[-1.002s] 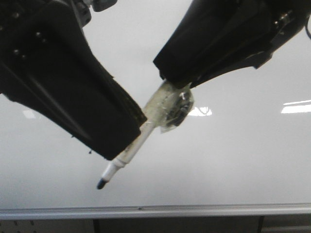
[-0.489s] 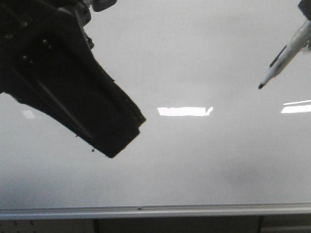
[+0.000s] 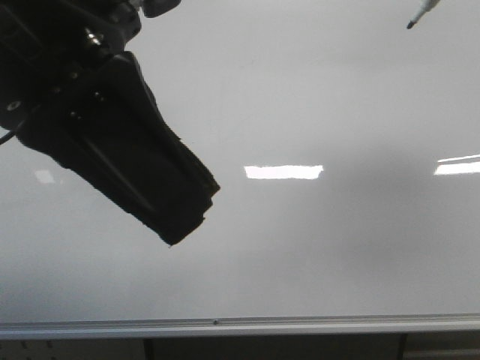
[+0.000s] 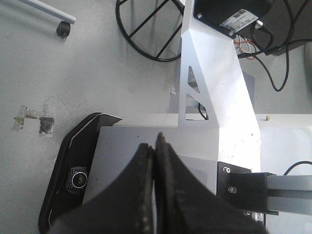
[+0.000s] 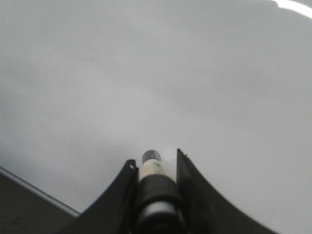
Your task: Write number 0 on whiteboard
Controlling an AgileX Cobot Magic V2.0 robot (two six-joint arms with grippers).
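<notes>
The whiteboard (image 3: pixel 315 247) is a large glossy pale grey board that fills the front view, with a silver rail (image 3: pixel 240 325) along its near edge. No number 0 shows on it. My left gripper (image 3: pixel 184 225) hangs black over the board's left side, shut and empty; the left wrist view shows its fingers (image 4: pixel 155 161) pressed together. My right gripper (image 5: pixel 155 163) is shut on a white marker (image 5: pixel 152 168) with a black tip, above the board (image 5: pixel 146 73). In the front view only the marker's tip (image 3: pixel 417 16) shows, at the top right corner.
Bright rectangular light reflections (image 3: pixel 283 172) lie on the board's middle and right (image 3: pixel 457 166). The left wrist view looks back at a white metal stand (image 4: pixel 214 78), black cables (image 4: pixel 146 29) and a grey floor.
The right arm with the marker has lifted away to the upper right, from the board's middle to nearly out of the front view. The left arm stayed in place.
</notes>
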